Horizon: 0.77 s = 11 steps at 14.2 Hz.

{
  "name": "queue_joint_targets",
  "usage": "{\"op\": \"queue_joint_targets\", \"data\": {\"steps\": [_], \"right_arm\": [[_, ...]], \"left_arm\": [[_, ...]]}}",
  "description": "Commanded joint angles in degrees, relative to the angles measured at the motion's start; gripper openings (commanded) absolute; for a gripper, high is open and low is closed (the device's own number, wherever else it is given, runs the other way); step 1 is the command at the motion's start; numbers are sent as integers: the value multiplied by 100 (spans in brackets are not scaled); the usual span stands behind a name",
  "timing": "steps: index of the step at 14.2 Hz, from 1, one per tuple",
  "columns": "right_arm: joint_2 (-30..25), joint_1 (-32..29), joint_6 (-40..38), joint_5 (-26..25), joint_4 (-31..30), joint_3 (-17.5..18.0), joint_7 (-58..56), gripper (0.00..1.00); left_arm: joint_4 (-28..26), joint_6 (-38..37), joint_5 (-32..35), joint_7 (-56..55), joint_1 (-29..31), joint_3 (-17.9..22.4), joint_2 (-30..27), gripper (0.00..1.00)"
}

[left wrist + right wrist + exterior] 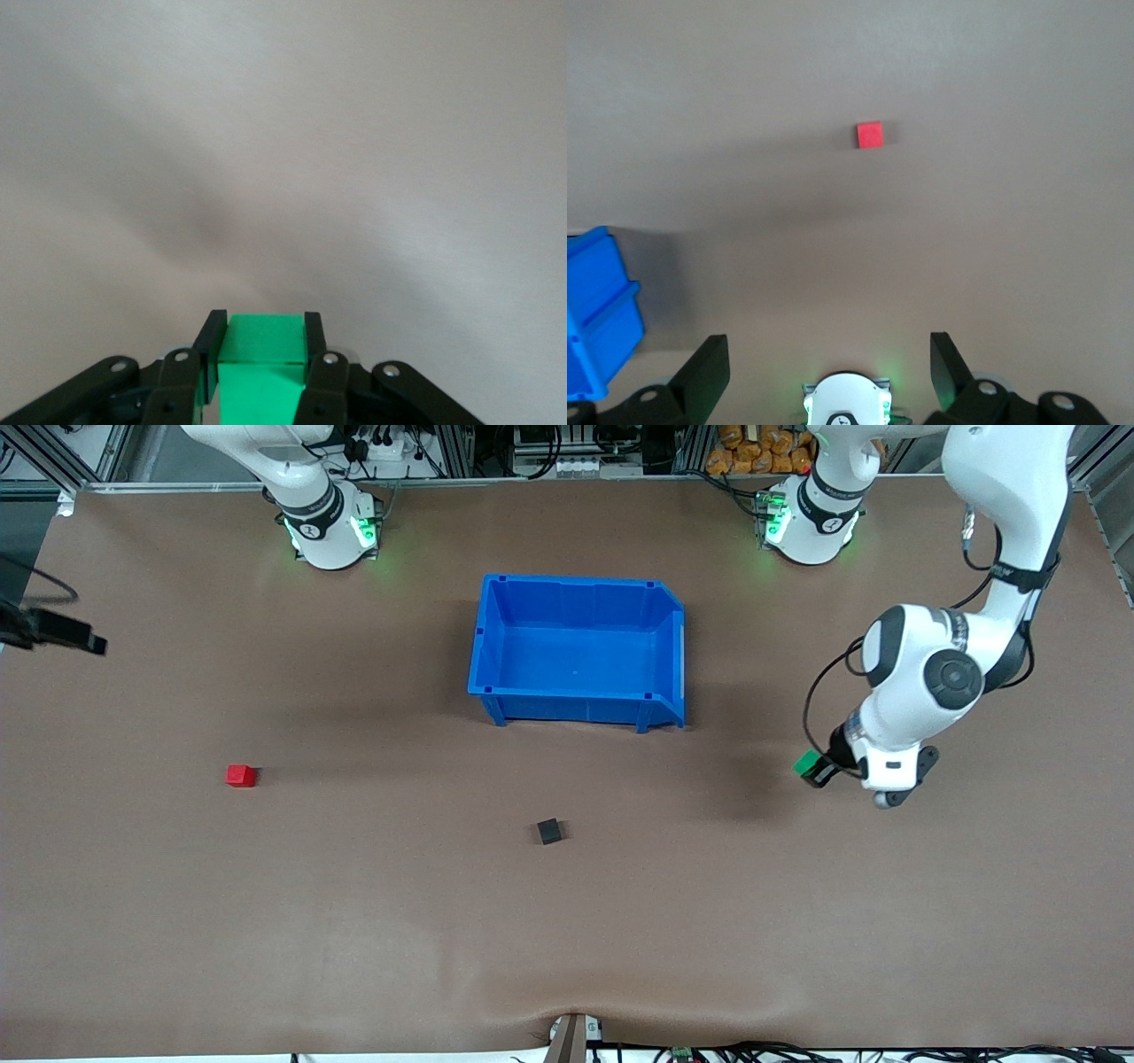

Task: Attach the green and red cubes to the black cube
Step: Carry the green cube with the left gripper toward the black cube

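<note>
Gripping the small bright green cube (261, 347), the left end effector (819, 769) hangs over the brown tabletop (567, 921). Small red cube (240, 776) and matte black cube (549, 831) sit well apart. Right end effector (829, 365) waits released, up high.

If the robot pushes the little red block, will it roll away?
Probably not. The red cube rests flat on the brown table, so it would likely slide, not roll. It looks solid and stiff, like the green cube that keeps its shape in the left gripper, and probably light.
</note>
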Motion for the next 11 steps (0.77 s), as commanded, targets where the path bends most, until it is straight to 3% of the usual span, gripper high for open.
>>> {"op": "queue_joint_targets", "data": {"steps": [1,5,11], "right_arm": [[391,-300,-74,68,268,-30,-229,100],[565,-396,-83,94,23,-30,-248,100],[1883,-379,610,42,48,-30,-38,100]], "left_arm": [[1150,-453,2,-746,-323,-32,760,0],[2250,-787,-304,-1835,-780,-41,1482,0],[3243,-806,-789,-3768,-1448,-33,2281,0]]}}
